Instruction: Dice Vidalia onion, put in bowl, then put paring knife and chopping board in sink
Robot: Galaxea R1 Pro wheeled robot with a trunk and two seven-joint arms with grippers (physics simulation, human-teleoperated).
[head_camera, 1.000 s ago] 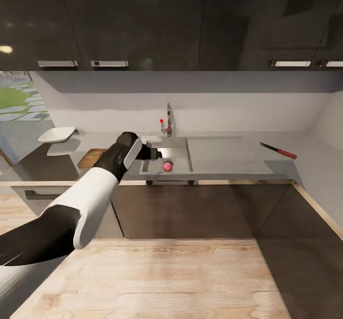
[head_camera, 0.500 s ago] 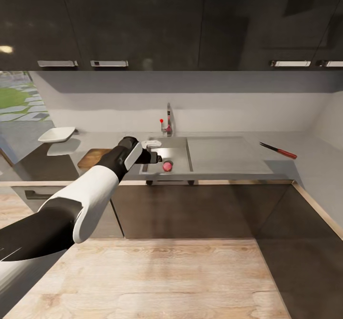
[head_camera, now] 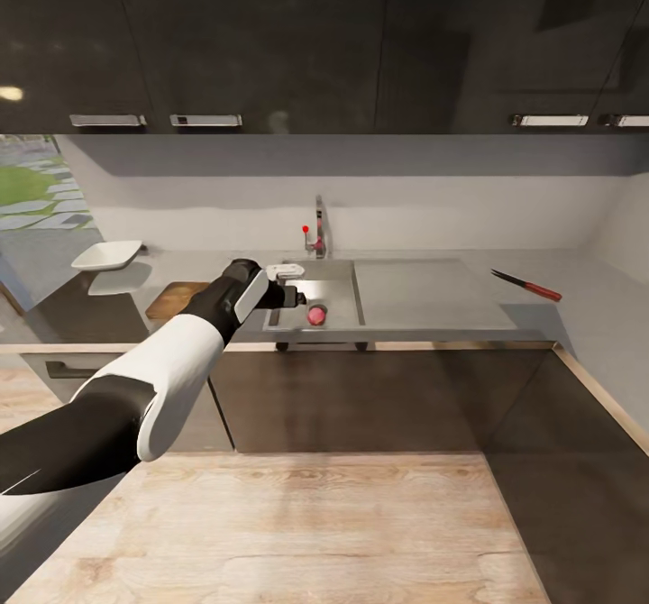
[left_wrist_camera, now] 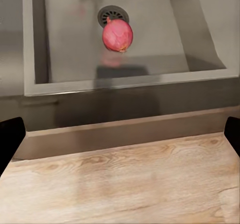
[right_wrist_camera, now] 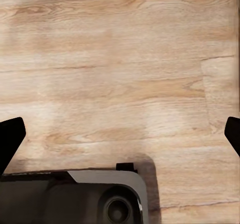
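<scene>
Onion-grabbing falls to the left gripper [head_camera: 293, 296], jaws spread wide and empty at the near rim of the sink [left_wrist_camera: 35, 58]; beyond and below them the Vidalia onion [left_wrist_camera: 117, 35] rests on the basin floor beside the drain; the right gripper's fingers, also parted, face the floor.

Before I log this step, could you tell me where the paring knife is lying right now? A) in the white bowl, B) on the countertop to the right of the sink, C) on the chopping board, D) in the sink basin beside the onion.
B: the head view shows the paring knife lying on the countertop right of the sink, far from the Vidalia onion in the basin.
</scene>
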